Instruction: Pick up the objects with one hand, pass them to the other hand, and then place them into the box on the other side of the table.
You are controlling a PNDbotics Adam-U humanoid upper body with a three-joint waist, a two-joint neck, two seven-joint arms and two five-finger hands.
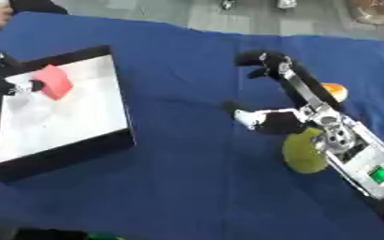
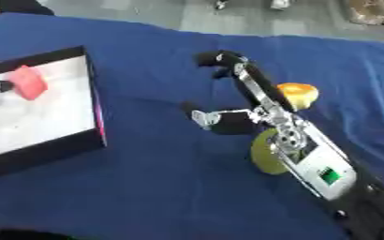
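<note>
Your box (image 1: 105, 143), a shallow tray with black walls and a white floor, sits on the left side of the desk (image 1: 187, 187), which is covered in blue cloth. Over its upper left part your left hand (image 1: 3, 83) comes in from the left edge, and its fingertips are pinched on a pink block (image 1: 54, 81). The block is tilted and shows above the white floor near the box's far left corner; you cannot tell from these views whether it already touches the floor or is held just over it. Apart from that block, the white floor of the box shows nothing else that can be made out.

Your right hand (image 2: 228, 93) reaches from the lower right toward the middle of the desk, well apart from the box. Its fingers are stretched out and relaxed, the thumb sticking out to the left, and it holds nothing. Partly hidden behind that arm are two things lying on the cloth: an orange and yellow rounded thing (image 2: 299, 94) just beside the forearm on its right, and a yellow-green rounded thing (image 2: 263, 154) under the wrist, nearer to you. Both lie on the right half of the desk, outside the box.
</note>
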